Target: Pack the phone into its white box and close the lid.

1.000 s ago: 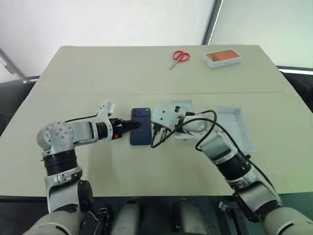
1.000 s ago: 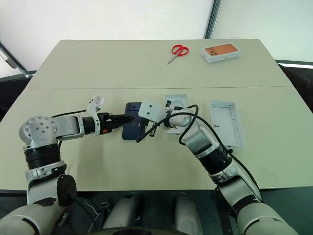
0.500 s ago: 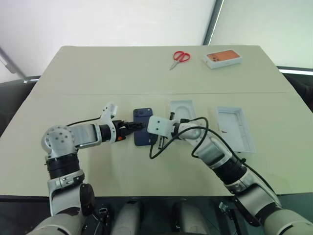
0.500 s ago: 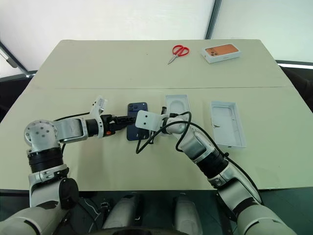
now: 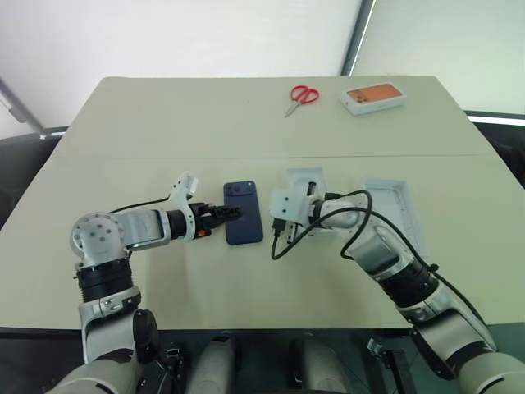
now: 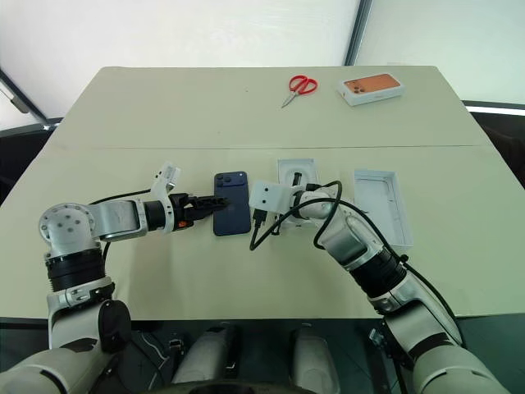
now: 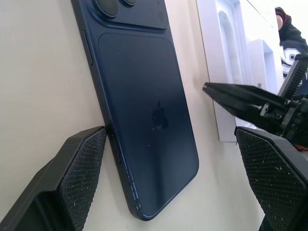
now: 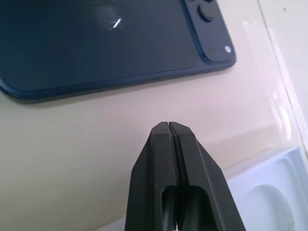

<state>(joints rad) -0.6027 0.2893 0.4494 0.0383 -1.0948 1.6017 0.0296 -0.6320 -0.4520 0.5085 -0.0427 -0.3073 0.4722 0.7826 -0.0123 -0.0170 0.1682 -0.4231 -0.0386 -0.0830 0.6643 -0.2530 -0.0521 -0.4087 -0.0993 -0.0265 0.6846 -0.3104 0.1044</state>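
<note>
**Operator A:** Left wrist view first. We see the left gripper (image 7: 168, 168) with its two textured black fingers (image 7: 72, 178) spread wide, one on each long side of the phone (image 7: 144, 96). One pad sits against the phone's edge; the other stands well clear of it. The phone lies flat, back up, camera cluster at the far end.

**Operator B:** Confirmed from the head views. We see the left arm reaching in low from the left across the table (image 5: 205, 123), forearm nearly level, gripper aimed at the phone's long side.

**Operator A:** Right arm pose?

**Operator B:** We see it bent in from the right, wrist turned toward the phone, a black cable looping beneath it. The right gripper (image 8: 169, 139) has its jaws pressed together on nothing, tips hovering just beside the phone, between it and the white insert (image 6: 297, 176) with the oval recess.

**Operator A:** Remaining items?

**Operator B:** We note the white box (image 6: 383, 205) lying open to the right of the insert. Red-handled scissors (image 5: 301, 98) and a white box with orange top (image 5: 374, 98) sit near the far edge, well apart from the arms.

**Operator A:** Surface and room?

**Operator B:** We record a pale beige tabletop with a seam across its middle, and light wall panels behind it.
</note>
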